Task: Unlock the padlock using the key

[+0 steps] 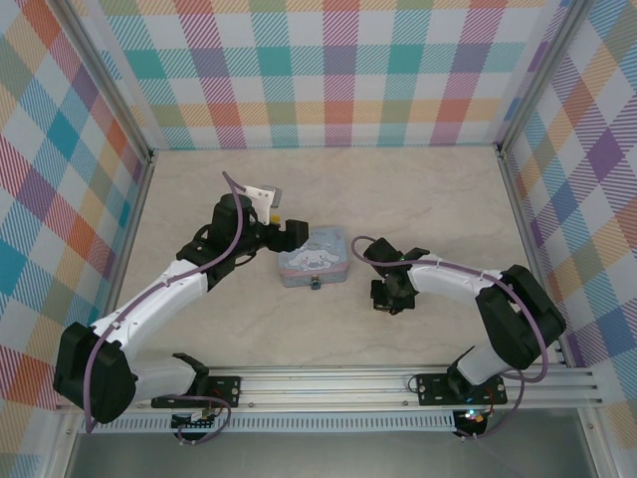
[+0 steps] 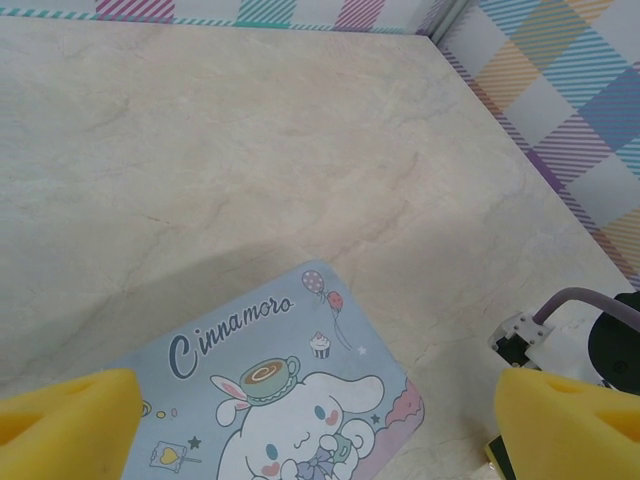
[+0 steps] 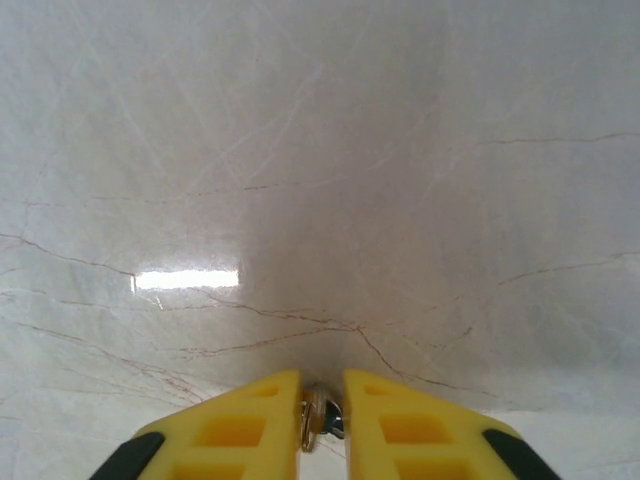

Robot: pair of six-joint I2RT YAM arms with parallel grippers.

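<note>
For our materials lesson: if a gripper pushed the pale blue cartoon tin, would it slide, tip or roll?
The tin lies flat and low on the smooth table, so it would probably slide, not tip or roll. The padlock at its near edge would likely move along.

The word "Cinnamoro" is printed in dark blue script on the lid of the pale blue rectangular cartoon tin (image 2: pixel 290 400); no other text can be read.

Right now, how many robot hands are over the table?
2. The left hand, open, is at the far-left corner of the tin; the right hand, right of it, pinches what looks like the key.
</note>
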